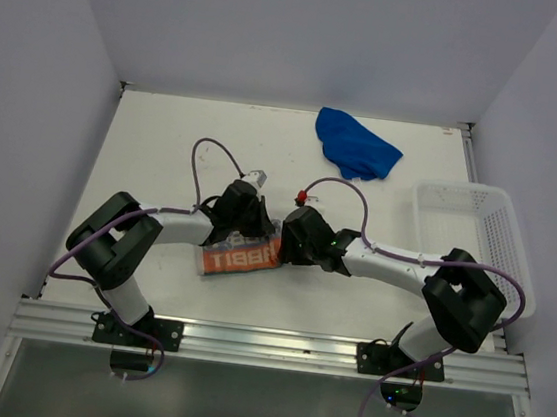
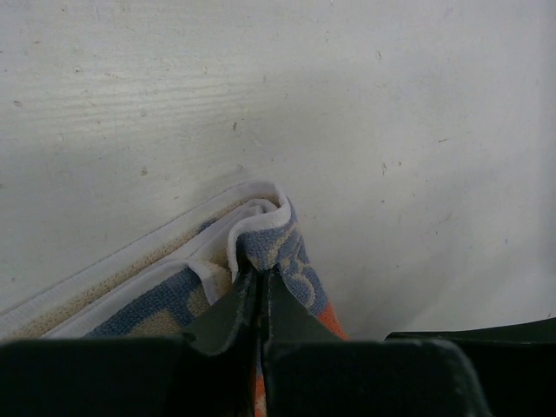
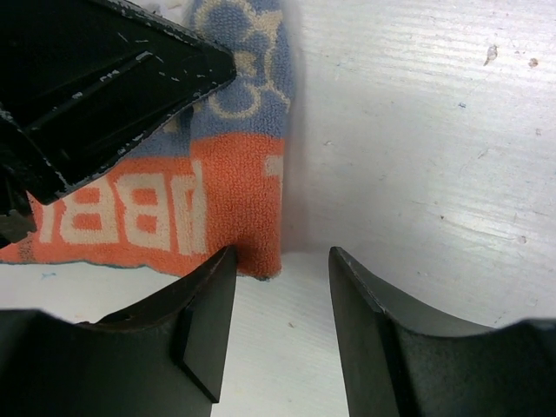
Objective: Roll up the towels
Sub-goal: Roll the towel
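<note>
There are two small soft cloth towels: one patterned orange, grey-blue and white towel (image 1: 241,259) at six o'clock and one plain bright blue towel (image 1: 356,145) at twelve o'clock. There is one white plastic mesh basket (image 1: 501,239) at three o'clock.

Table (image 1: 165,145), blue towel (image 1: 354,145), patterned towel (image 1: 241,259), basket (image 1: 462,188)

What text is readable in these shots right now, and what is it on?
"BBIT": white block letters on the orange band of the patterned towel, seen from above; the letters before them are unclear.
"BB": the same lettering in the right wrist view; the rest is cut off.
Blue towel, mesh basket: no text visible.
</note>
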